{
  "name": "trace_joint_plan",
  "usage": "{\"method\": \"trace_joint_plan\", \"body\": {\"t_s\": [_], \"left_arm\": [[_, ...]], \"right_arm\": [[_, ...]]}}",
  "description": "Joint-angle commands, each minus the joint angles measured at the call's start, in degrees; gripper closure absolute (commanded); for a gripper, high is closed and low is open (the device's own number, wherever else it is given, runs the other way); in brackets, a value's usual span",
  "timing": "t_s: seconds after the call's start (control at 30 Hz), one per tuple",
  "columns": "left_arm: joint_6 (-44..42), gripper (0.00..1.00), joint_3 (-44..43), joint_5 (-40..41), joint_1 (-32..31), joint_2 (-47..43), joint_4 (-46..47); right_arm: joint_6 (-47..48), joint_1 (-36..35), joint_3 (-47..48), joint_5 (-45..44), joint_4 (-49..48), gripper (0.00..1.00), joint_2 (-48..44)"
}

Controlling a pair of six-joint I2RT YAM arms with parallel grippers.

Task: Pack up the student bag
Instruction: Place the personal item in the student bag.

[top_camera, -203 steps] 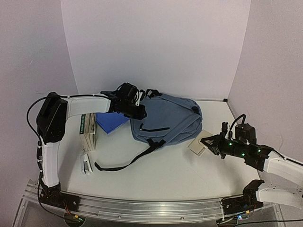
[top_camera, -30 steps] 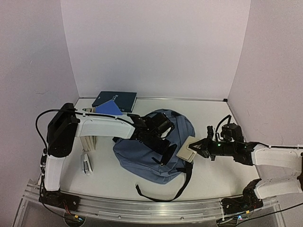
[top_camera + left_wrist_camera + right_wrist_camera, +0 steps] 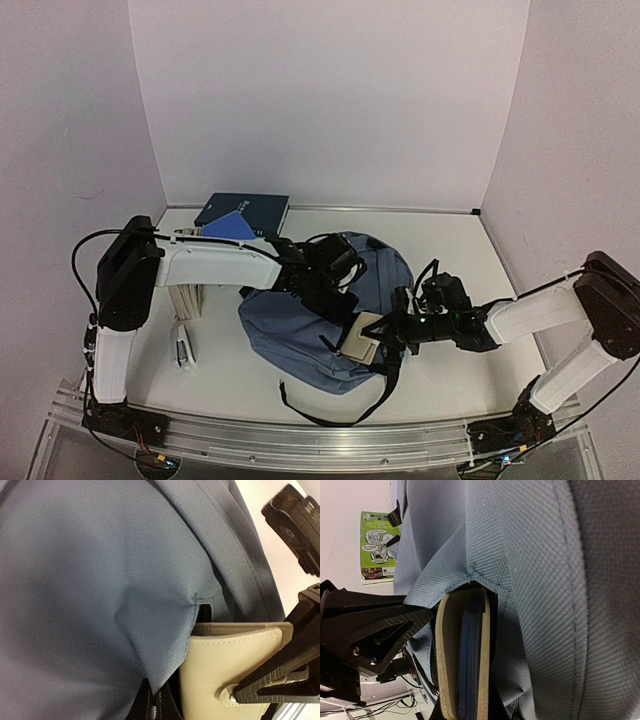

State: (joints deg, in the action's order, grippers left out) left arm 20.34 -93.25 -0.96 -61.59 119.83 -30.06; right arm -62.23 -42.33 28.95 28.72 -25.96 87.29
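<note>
My right claw (image 3: 383,335) is clamped nearly closed on a beige notebook (image 3: 358,341) whose edge sits in the mouth of the bag (image 3: 285,325), my left claw (image 3: 335,285) is pinched shut on the bag's fabric beside it, and the bag lies mid-counter (image 3: 450,260) between pale lilac walls (image 3: 330,100).

You'll see the student bag (image 3: 300,335) in a plain blue-grey weave, with black straps (image 3: 335,412). At the bag's opening, the notebook (image 3: 360,338) has a beige stitched cover and bluish page edges. Behind the bag there's a dark navy book (image 3: 245,208), and a bright blue one (image 3: 235,228) just nearer it. Beside the bag, a cover (image 3: 379,545) is lime green, printed with comic panels.
</note>
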Motion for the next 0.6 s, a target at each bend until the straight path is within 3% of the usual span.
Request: {"method": "trace_joint_plan", "body": {"t_s": [0.0, 0.33, 0.57], "left_arm": [[2.7, 1.0, -2.6, -0.5, 1.0, -5.5, 6.1], [4.3, 1.0, -1.7, -2.9, 1.3, -6.0, 9.9], [4.5, 1.0, 1.1, -5.9, 1.4, -7.6, 11.7]], "right_arm": [[-0.9, -1.4, 1.0, 1.3, -2.0, 1.0, 0.4], [-1.4, -2.1, 0.6, 0.9, -1.8, 1.0, 2.6], [-4.5, -2.1, 0.1, -4.9, -4.1, 1.0, 3.7]]}}
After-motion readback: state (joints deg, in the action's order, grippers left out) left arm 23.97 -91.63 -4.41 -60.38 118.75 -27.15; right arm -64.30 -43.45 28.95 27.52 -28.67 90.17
